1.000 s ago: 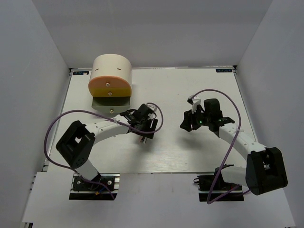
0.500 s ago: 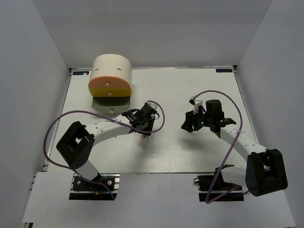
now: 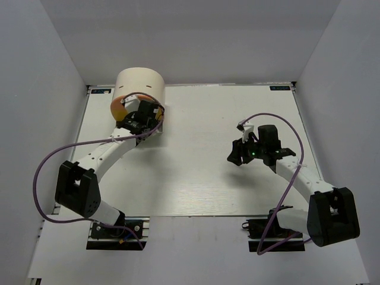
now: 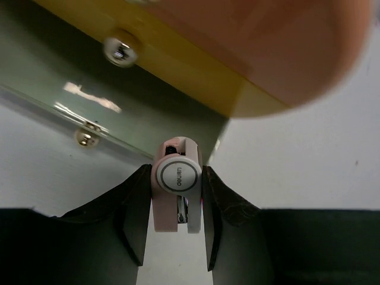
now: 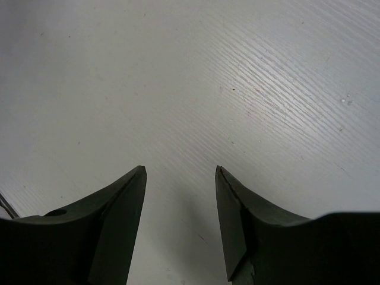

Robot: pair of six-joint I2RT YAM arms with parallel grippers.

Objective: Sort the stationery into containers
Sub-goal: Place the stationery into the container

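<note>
Clip (image 4: 178,177), pinkish-white plastic, sits pinched in left gripper (image 4: 176,205) at olive drawer (image 4: 119,101), apparently open, of cream cylindrical box (image 3: 140,86), 11 o'clock, poised for deposit; right gripper (image 5: 180,178) spread, empty, 3 o'clock.

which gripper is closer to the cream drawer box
Left. The left gripper is at the front of the cream drawer box, shut on the pinkish-white clip; the right gripper hangs open over the table, far to its right.
</note>
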